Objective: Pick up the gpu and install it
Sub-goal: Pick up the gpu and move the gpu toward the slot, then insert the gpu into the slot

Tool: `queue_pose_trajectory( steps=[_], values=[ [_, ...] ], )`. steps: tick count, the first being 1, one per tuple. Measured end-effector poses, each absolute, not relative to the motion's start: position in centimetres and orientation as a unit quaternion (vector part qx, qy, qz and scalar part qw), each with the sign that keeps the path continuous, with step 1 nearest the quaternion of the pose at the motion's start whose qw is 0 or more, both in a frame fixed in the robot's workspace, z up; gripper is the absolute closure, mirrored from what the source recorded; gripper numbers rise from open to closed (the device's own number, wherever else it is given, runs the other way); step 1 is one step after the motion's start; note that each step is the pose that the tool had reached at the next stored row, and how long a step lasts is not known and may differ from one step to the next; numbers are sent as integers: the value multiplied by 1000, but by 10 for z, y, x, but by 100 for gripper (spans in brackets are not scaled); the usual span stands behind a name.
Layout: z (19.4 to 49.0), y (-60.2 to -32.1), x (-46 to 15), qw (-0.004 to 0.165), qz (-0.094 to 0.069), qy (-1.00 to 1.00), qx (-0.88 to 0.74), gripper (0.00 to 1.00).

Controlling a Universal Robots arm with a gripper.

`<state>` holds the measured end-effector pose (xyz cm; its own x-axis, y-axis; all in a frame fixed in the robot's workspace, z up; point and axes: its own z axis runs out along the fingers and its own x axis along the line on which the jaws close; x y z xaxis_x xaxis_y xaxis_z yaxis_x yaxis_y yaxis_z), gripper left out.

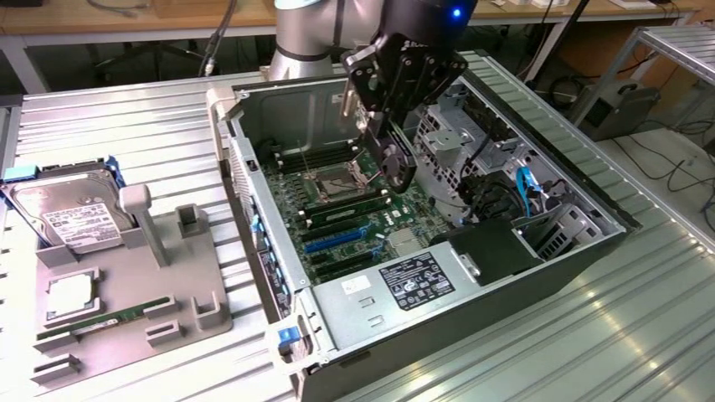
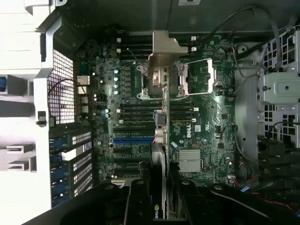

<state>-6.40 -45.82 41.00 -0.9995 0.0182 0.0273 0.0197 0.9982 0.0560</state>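
My gripper (image 1: 391,117) hangs over the open computer case (image 1: 259,251), shut on the gpu (image 1: 398,163). I hold the card on edge, clear above the motherboard (image 1: 369,213). In the wrist view the gpu (image 2: 163,154) runs as a thin edge away from my gripper (image 2: 161,199), ending in its silvery bracket (image 2: 164,51). The black fingers (image 2: 138,201) clamp it from both sides. Under the card lies the board with a blue slot (image 2: 133,139), also seen as the blue slot (image 1: 335,241) in the exterior view. The CPU socket (image 2: 199,77) stands open near the bracket.
A grey fixture tray (image 1: 167,289) sits at the exterior view's left, carrying a silver hard drive (image 1: 67,213), a green RAM stick (image 1: 100,322) and a CPU chip (image 1: 69,293). Inside the case are a power supply (image 1: 414,280), a drive cage (image 1: 458,142) and cables (image 1: 525,188).
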Motion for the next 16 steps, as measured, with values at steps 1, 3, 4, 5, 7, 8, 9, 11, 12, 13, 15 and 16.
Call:
queue_pose_trajectory(
  steps=[1,3,4,5,7,8,9,11,12,13,15,16],
  values=[
    [409,-458,-62,17,-28,-999,-8,74],
    [409,-458,-60,21,-28,-999,-7,74],
    [409,-458,-60,22,-28,-999,-7,74],
    [409,-458,-60,22,-28,-999,-7,74],
    [409,-458,-60,22,-28,-999,-7,74],
    [409,-458,-60,22,-28,-999,-7,74],
    [409,-458,-60,22,-28,-999,-7,74],
    [409,-458,-60,22,-28,-999,-7,74],
    [409,-458,-60,22,-28,-999,-7,74],
    [409,-458,-60,22,-28,-999,-7,74],
    [409,-458,-60,22,-28,-999,-7,74],
    [409,-458,-60,22,-28,-999,-7,74]
  ],
)
